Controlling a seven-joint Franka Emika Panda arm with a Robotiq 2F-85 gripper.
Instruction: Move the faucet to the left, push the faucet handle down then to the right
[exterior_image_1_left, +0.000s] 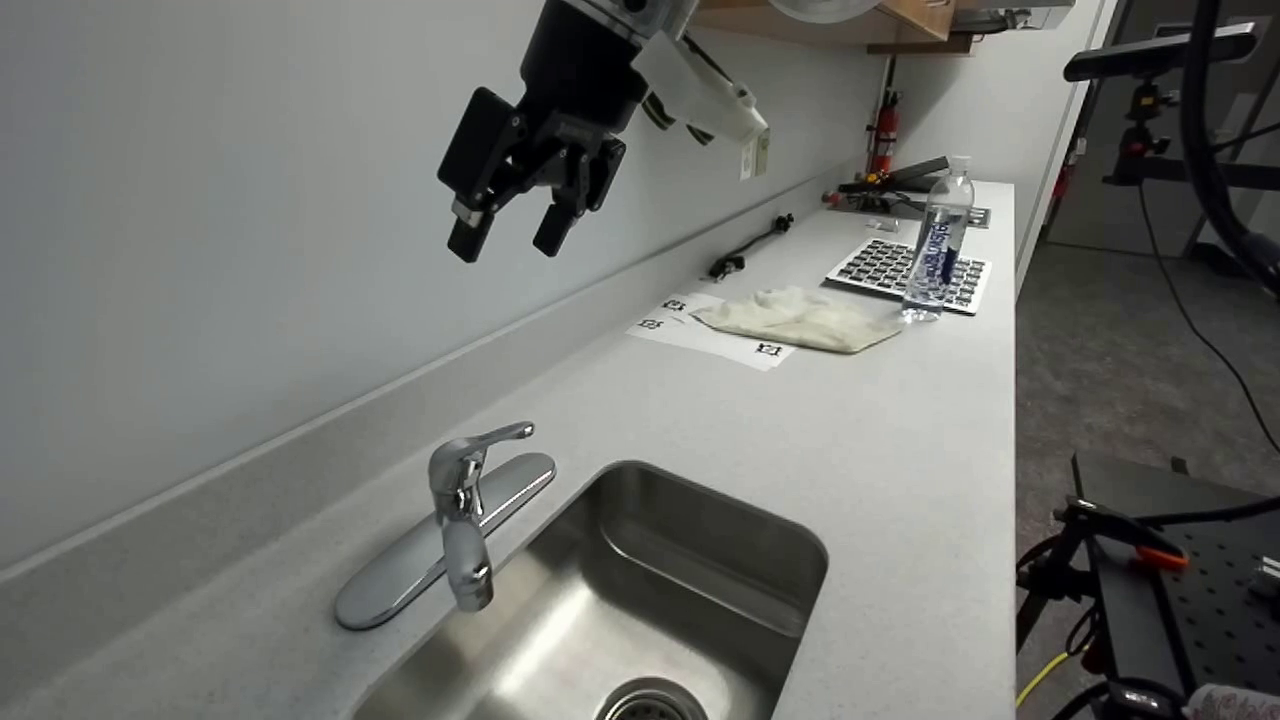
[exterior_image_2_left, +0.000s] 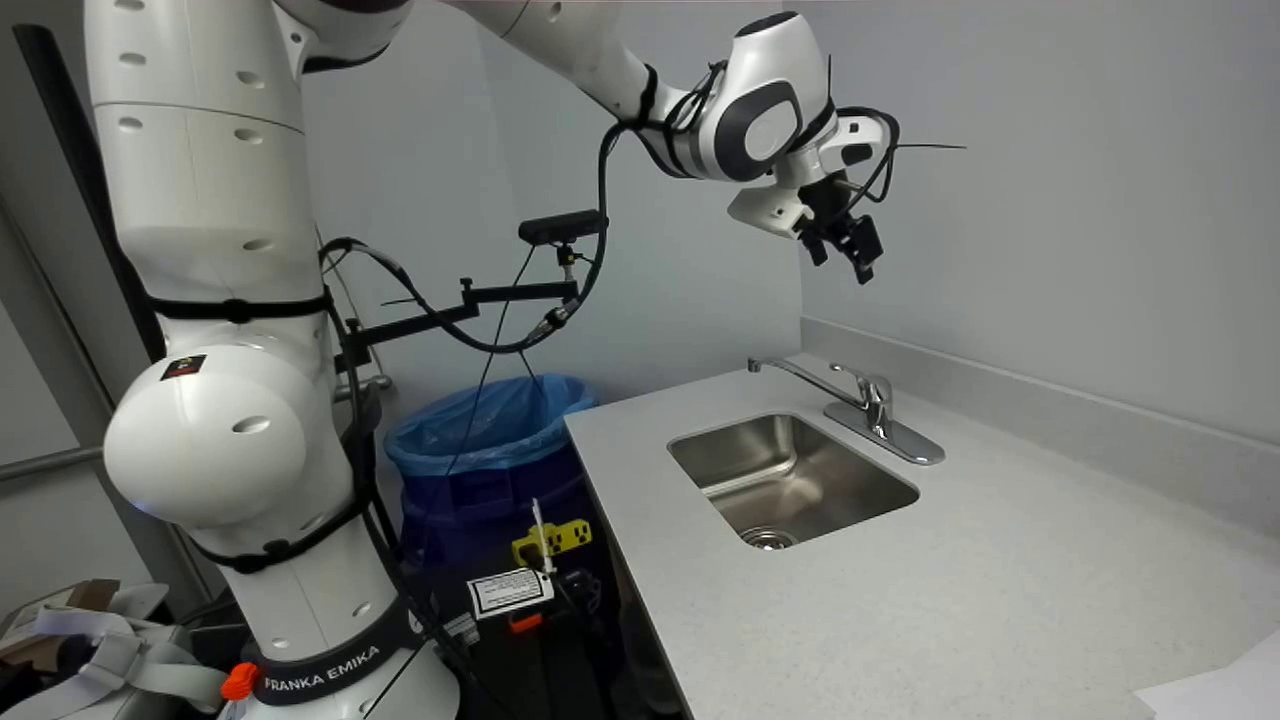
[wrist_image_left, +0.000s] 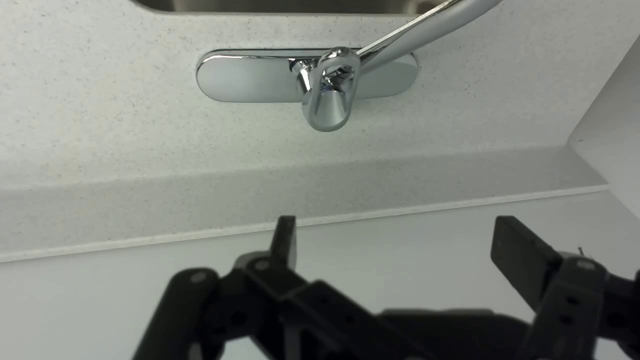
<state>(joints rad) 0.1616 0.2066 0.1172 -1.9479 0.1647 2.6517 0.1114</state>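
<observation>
The faucet (exterior_image_1_left: 466, 565) is shiny silver metal on an oval base plate beside the sink. In an exterior view its long spout (exterior_image_2_left: 812, 380) swings away toward the sink's far end, over the counter. The faucet also shows in the wrist view (wrist_image_left: 435, 35), its spout slanting to the upper right and leaving the picture. The faucet handle (exterior_image_1_left: 508, 434) tops the body as a short lever, tilted slightly up; it also shows in an exterior view (exterior_image_2_left: 848, 372) and as a loop in the wrist view (wrist_image_left: 342, 53). My gripper (exterior_image_1_left: 510, 237) is open and empty, high above the faucet near the wall, touching nothing; its fingers (wrist_image_left: 395, 225) stand wide apart.
A steel sink (exterior_image_2_left: 905, 490) lies beside the faucet. A low backsplash (exterior_image_2_left: 1060, 400) and wall run close behind it. Farther along the counter are a cloth (exterior_image_1_left: 800, 318), printed paper (exterior_image_1_left: 700, 335), a water bottle (exterior_image_1_left: 938, 245) and a black-and-white grid panel (exterior_image_1_left: 875, 265).
</observation>
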